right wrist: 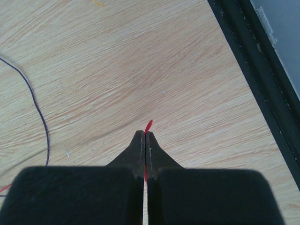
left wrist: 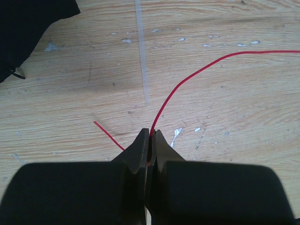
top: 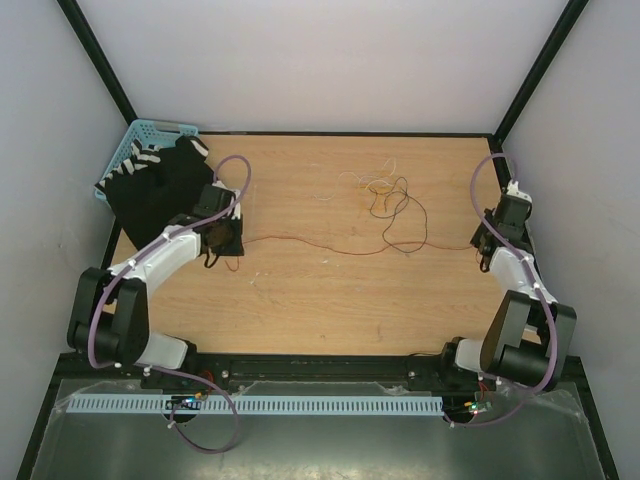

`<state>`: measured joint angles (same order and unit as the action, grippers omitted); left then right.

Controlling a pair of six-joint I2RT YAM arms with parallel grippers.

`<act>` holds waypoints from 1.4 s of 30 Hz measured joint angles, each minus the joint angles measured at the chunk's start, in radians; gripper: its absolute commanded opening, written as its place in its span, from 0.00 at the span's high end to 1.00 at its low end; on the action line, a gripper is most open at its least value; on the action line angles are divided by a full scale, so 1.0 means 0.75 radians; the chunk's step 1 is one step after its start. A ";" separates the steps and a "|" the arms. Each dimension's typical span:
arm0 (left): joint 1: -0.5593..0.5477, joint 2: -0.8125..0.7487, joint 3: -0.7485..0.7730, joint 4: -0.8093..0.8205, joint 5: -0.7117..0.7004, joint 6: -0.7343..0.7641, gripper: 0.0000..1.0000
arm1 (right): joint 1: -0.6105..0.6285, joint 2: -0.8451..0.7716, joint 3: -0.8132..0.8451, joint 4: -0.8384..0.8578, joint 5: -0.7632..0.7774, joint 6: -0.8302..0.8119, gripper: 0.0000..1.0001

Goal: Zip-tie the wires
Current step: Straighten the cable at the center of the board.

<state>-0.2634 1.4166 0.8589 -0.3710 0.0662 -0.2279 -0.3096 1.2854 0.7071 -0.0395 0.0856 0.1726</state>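
Found right gripper closed tight, dark fingers pressed flat together along the whole visible seam. Saw a red strand pinched in that seam, a short tip poking out past the fingertips and slanting up to the right. Noted more red lower in the seam. Logged a dark strand curving down the left side over the wooden table, well apart from the gripper. Spotted a red sliver at the lower left edge and a yellow scrap at the top edge. Marked a black rail bordering the table on the right.
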 measured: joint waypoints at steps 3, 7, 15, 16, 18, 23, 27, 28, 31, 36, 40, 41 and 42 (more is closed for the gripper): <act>-0.009 0.033 0.000 0.008 -0.010 0.000 1.00 | -0.001 0.033 -0.012 0.039 -0.001 0.014 1.00; -0.038 0.082 0.000 0.018 -0.011 0.008 1.00 | -0.001 0.081 -0.031 0.081 0.025 0.015 1.00; -0.176 0.204 0.000 0.030 -0.055 0.061 1.00 | -0.036 0.183 -0.063 0.127 0.092 0.015 1.00; -0.182 0.219 0.001 0.031 -0.060 0.061 1.00 | -0.040 0.194 -0.065 0.127 0.096 0.014 1.00; -0.182 0.241 0.003 0.033 -0.064 0.061 1.00 | -0.048 0.213 -0.065 0.128 0.094 0.015 0.98; -0.187 0.257 0.017 0.040 -0.070 0.066 1.00 | -0.061 0.227 -0.065 0.140 0.060 0.015 0.84; -0.199 0.270 0.031 0.044 -0.079 0.076 1.00 | -0.065 0.238 -0.065 0.152 0.037 0.015 0.76; -0.203 0.272 0.033 0.048 -0.080 0.081 1.00 | -0.068 0.239 -0.065 0.153 0.032 0.014 0.74; -0.219 0.273 0.035 0.051 -0.090 0.094 1.00 | -0.076 0.241 -0.065 0.153 0.010 0.014 0.68; -0.260 0.273 0.040 0.052 -0.092 0.121 0.86 | -0.077 0.219 -0.065 0.140 -0.024 0.014 0.51; -0.290 0.273 0.066 0.048 -0.089 0.131 0.74 | -0.077 0.163 -0.055 0.115 -0.057 0.014 0.39; -0.295 0.273 0.075 0.048 -0.086 0.131 0.73 | -0.077 0.149 -0.047 0.110 -0.072 0.015 0.35; -0.299 0.273 0.082 0.048 -0.083 0.131 0.71 | -0.077 0.136 -0.036 0.104 -0.090 0.015 0.30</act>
<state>-0.4873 1.6215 0.9207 -0.3351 0.0036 -0.1295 -0.3672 1.3872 0.6804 0.0387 0.0181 0.1837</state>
